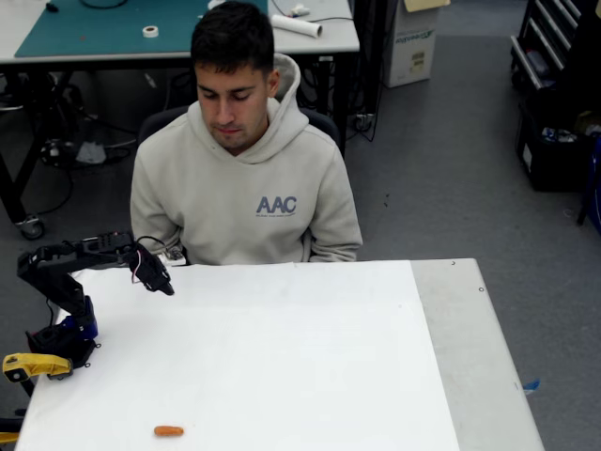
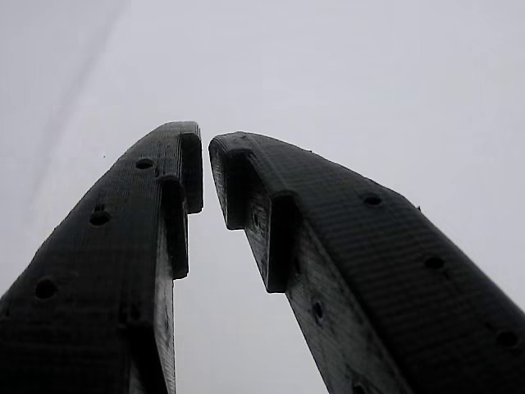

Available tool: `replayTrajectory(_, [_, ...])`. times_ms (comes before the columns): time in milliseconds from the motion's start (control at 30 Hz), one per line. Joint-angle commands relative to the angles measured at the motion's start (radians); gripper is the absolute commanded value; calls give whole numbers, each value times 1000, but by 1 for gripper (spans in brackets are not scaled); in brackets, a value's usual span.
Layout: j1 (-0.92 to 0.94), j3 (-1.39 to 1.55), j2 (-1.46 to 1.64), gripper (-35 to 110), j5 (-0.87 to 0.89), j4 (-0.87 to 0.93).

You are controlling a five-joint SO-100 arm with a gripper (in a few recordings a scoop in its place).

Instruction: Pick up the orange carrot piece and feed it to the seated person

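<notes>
Hanging at the left edge of the fixed view, the gripper [image 1: 161,282] points down toward the white table [image 1: 282,357] with nothing between its fingers; in the wrist view the two dark fingertips [image 2: 205,168] nearly meet at the top, only a thin sliver between them, so it reads as all but closed and empty. Beneath them there is only blank white surface.

The orange carrot piece [image 1: 169,431] lies flat near the bottom edge of the fixed view, lower left, well apart from the gripper. The seated person [image 1: 242,160] sits behind the table's far edge, upper centre, head bowed toward the surface.

Risks, as I judge them: the piece is small and rounded, so a slightly off-centre pinch could roll or flick it, possibly over the near edge it sits close to. Jaws this narrow would have to spread first or they would simply push it. The final delivery brings hard fingers toward a face.

The arm's base [image 1: 56,343] is fully in view at the left. The person's hands are hidden behind the table.
</notes>
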Motion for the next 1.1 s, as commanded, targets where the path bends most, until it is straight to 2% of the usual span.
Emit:
replayTrajectory(0, [120, -121, -31, -3, -11, 12])
replayTrajectory(567, [632, -348, -296, -3, -316, -26])
replayTrajectory(833, [781, -457, -471, -3, -428, -123])
replayTrajectory(1067, [893, -494, -548, -3, -489, -130])
